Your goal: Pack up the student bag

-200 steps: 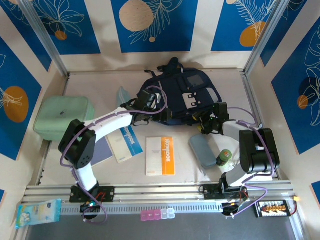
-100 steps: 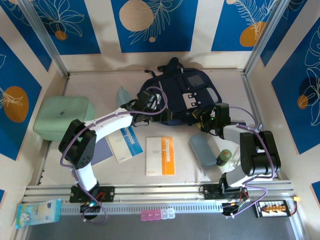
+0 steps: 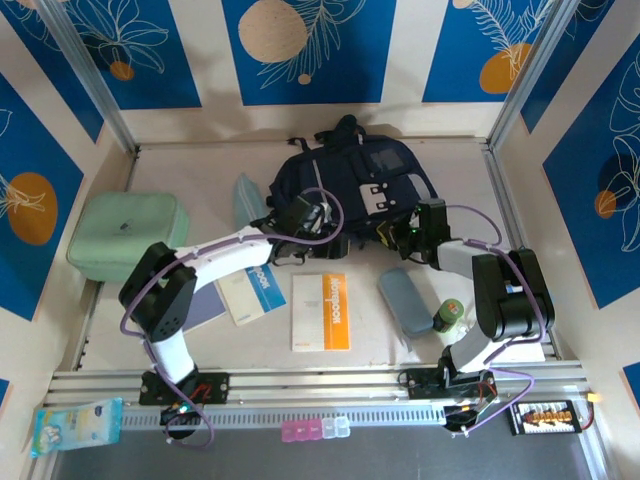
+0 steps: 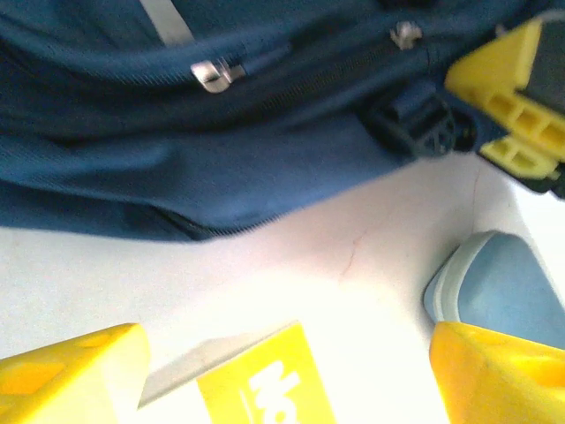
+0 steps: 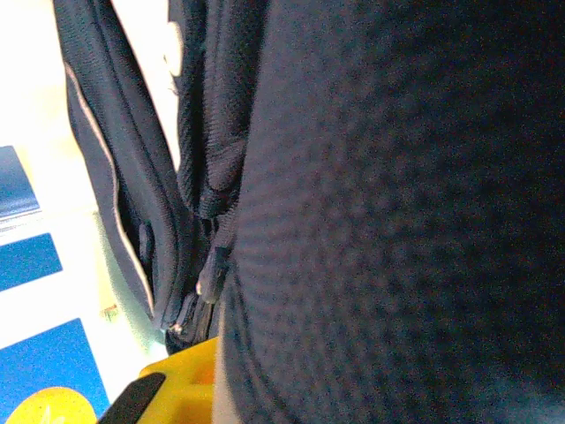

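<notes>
The student bag (image 3: pixel 352 185) lies flat at the far middle of the table (image 3: pixel 465 175), front pocket up. The left gripper (image 3: pixel 300 217) hovers at its near-left edge, its 2 yellow fingers (image 4: pixel 71 371) spread wide and holding nothing, with an orange booklet (image 4: pixel 265 389) below them. The right gripper (image 3: pixel 393 234) is closed tight at the bag's near-right edge, against dark fabric; whether it pinches any I cannot tell. A grey-blue pouch (image 3: pixel 405 300) lies just near of it

White "No…" lettering, partly cut off, on orange-yellow booklet (image 4: pixel 231 386)
</notes>
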Available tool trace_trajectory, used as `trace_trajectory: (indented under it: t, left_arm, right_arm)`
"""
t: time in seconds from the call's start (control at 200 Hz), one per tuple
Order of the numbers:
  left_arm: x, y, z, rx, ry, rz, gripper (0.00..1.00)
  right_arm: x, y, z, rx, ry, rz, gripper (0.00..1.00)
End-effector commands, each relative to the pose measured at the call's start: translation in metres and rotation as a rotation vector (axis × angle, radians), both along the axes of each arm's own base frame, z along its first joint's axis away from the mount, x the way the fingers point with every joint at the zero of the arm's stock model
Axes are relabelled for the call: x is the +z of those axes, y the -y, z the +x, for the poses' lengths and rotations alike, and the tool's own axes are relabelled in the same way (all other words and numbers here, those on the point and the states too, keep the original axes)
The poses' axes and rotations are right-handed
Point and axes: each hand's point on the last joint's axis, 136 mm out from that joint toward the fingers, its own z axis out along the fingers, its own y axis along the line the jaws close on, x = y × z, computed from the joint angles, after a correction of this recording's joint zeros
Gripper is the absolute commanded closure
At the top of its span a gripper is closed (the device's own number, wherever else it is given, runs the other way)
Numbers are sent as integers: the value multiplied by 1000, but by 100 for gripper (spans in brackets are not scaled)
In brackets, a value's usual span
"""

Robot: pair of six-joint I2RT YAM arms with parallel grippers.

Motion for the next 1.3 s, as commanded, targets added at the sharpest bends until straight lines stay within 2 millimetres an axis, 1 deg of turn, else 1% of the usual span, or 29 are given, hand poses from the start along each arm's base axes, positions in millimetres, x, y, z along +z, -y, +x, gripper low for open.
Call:
trace_trajectory:
  t: [0.0,0.06,0.105,0.185,0.28,0.35,0.41,0.475,0.525,0.605,0.715,0.8,0.875,1.01,1.075,1.22,1.295]
  left_arm:
    - [20,7,0,12,60,-21,19]
    - [26,14,5,5,84,-32,21]
    - [33,23,7,-12,101,-51,24]
    - [42,37,11,-36,130,-69,27]
    - [46,48,15,-55,154,-62,34]
    - [45,52,19,-52,172,-49,39]
    - [47,54,25,-49,200,-43,41]
    - [48,53,31,-57,240,-12,41]
    - [48,49,39,-59,271,46,42]
    - [52,41,50,-46,311,117,46]
    - [60,43,59,-51,344,117,50]
    - [66,42,68,-22,361,127,53]
    - [66,39,76,24,367,147,57]
    - [68,36,84,86,371,145,63]
    - [71,35,88,106,382,146,64]
    - [76,24,97,174,406,182,65]
    - [77,27,99,171,414,175,65]
  right_arm:
    - [56,-20,15,74,149,35,91]
    - [70,-27,19,87,174,49,92]
    - [78,-33,22,100,191,65,92]
    - [92,-44,26,132,213,99,93]
    - [103,-53,30,151,225,142,94]
    - [109,-58,32,157,220,167,94]
    - [113,-61,34,162,212,186,94]
    - [116,-64,34,166,193,202,94]
    - [121,-66,34,171,191,221,94]
    - [128,-70,34,185,181,250,94]
    - [139,-75,35,208,163,270,95]
    - [146,-77,35,221,156,276,95]
    - [151,-78,34,228,154,281,95]
    - [155,-79,35,236,147,296,95]
    - [156,-80,34,240,142,301,95]
    - [155,-80,33,241,133,303,95]
    - [155,-80,33,241,133,304,95]
